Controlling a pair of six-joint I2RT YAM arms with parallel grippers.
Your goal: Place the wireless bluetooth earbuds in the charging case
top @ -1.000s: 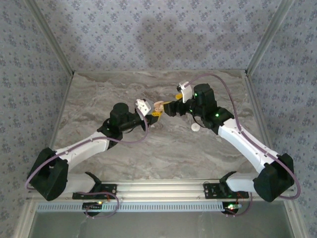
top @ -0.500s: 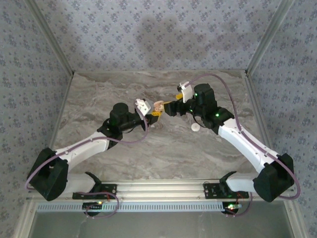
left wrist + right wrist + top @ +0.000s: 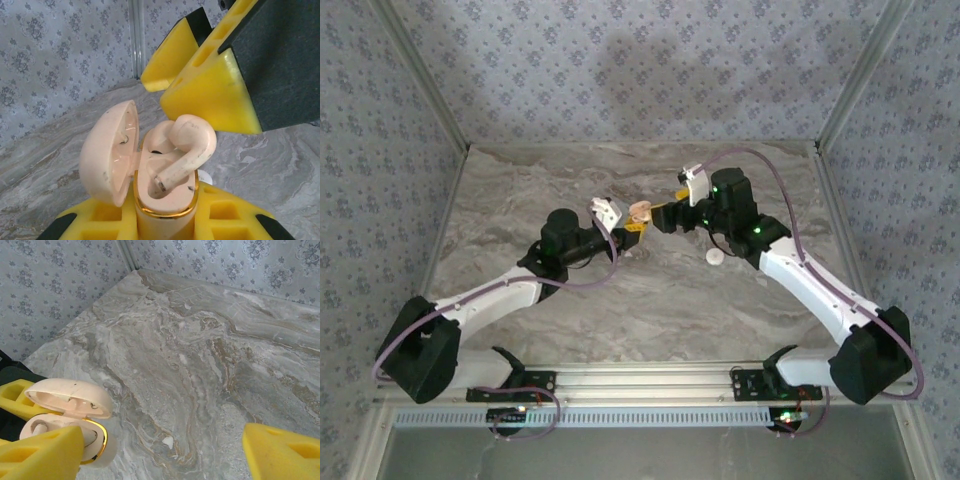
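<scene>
Change, left side: between the earlier top views and this one the left gripper barely shifts, nudging a touch toward the far edge while the arm holds its line.
Change, centre: the charging case stays in the same spot above the table, lid hinged open.
Change, right side: the right gripper does not visibly move.
Meaning for the task: this looks like a pause over a fine alignment, with the insertion not finished.
Left pincer: clamped on the lower body of the charging case, yellow pads on either side, opening facing up.
Earbud: lies tilted across the case mouth, stem tip inside the well, bulb riding above the gold rim; it seems half seated only.
Second earbud: a pale rounded shape sits behind the first in the well; I cannot tell if it is fully home.
Right pincer: spread wide and empty, one yellow finger just beside the earbud bulb in the left wrist view; contact cannot be told.
Left arm pose: reaches forward and inward from its base, forearm angled toward the middle of the table.
Right arm pose: mirrors it, elbow out, wrist turned to face the case.
White disc: rests on the table near the right forearm, apart from the case.
</scene>
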